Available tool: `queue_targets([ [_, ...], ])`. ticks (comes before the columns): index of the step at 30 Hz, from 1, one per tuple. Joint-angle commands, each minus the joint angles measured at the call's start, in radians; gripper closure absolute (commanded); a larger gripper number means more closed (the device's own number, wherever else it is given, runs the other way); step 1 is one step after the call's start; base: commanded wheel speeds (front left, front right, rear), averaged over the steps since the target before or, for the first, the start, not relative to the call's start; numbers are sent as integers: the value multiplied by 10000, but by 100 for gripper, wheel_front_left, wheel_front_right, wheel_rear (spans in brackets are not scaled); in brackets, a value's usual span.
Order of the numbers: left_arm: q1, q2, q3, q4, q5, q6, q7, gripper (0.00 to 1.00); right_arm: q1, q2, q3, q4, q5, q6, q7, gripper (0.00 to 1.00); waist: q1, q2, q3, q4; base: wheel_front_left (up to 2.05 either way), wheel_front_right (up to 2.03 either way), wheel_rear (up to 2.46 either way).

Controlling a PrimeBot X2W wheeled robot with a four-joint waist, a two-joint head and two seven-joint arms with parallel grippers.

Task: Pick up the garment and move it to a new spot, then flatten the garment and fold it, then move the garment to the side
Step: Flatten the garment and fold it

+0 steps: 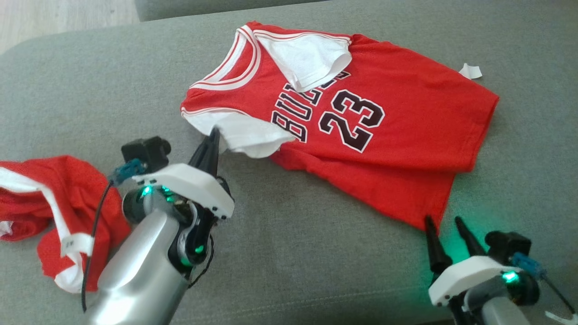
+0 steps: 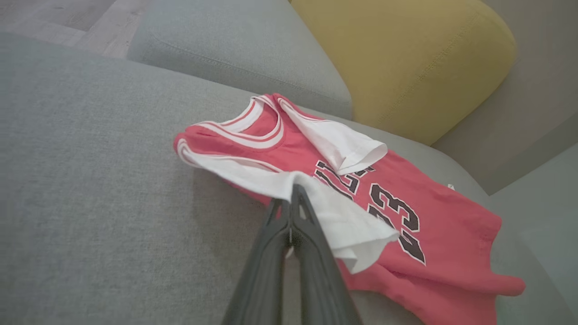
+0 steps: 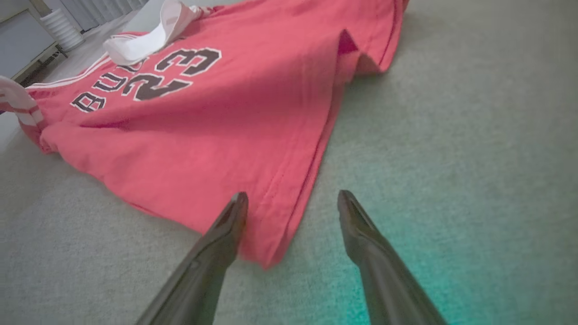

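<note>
On the grey sofa (image 1: 293, 262) the red jersey (image 1: 397, 122) lies face up, from mid-scene toward the far right, its far white sleeve folded in over the chest. It looks like soft, light mesh that will sag and crease, so seams and corners seem the best places to hold it. The left claw (image 1: 212, 135) is closed at the near sleeve (image 1: 253, 137), seemingly pinching its edge. The right claw (image 1: 445, 222) stands open astride the hem corner (image 3: 271, 243). Readable are "23" and "BULLS", the latter partly covered. A white tag (image 1: 469, 71) at the far edge is too small to read.
</note>
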Motion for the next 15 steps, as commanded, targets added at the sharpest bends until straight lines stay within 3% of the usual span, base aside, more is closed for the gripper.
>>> queue_targets([
  [1, -157, 346, 326, -487, 97, 131, -12, 100, -328, -26, 415, -58, 313, 65, 50, 0, 0, 0, -4, 27, 0, 0, 0],
  [15, 271, 618, 485, -1184, 36, 517, -66, 100, -622, -26, 1306, 913, 1160, 65, 437, 0, 0, 0, -236, 92, 0, 0, 0],
])
